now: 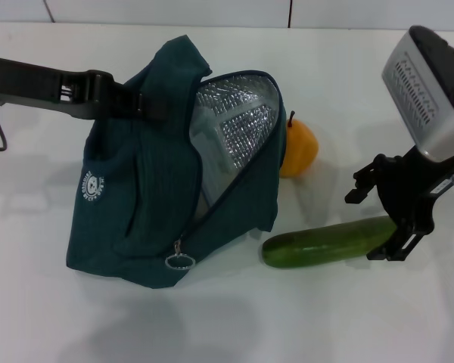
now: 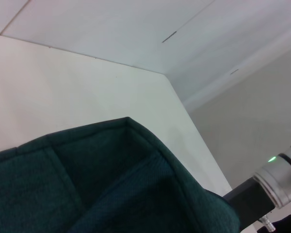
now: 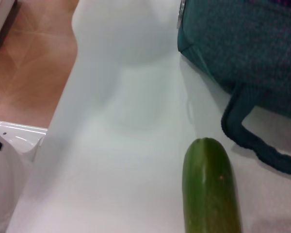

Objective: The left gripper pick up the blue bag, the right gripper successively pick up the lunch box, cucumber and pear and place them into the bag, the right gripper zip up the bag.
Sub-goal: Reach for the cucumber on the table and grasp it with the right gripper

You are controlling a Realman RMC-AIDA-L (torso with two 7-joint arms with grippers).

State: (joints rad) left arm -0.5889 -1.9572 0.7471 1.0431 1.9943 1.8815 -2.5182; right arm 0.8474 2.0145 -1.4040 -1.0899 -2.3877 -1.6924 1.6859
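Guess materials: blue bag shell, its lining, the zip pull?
Blue bag shell: looks like woven fabric, matte, with a visible ribbed weave. Lining: probably metallised foil, silver, shiny with a quilted crinkle. Zip pull: a ring, likely metal by its grey gleam, though plastic can't be ruled out.

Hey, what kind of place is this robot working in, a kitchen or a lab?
Probably a lab or test room: a bare white table, plain white wall panels, and tan floor tiles beside it. Only the food looks kitchen-like.
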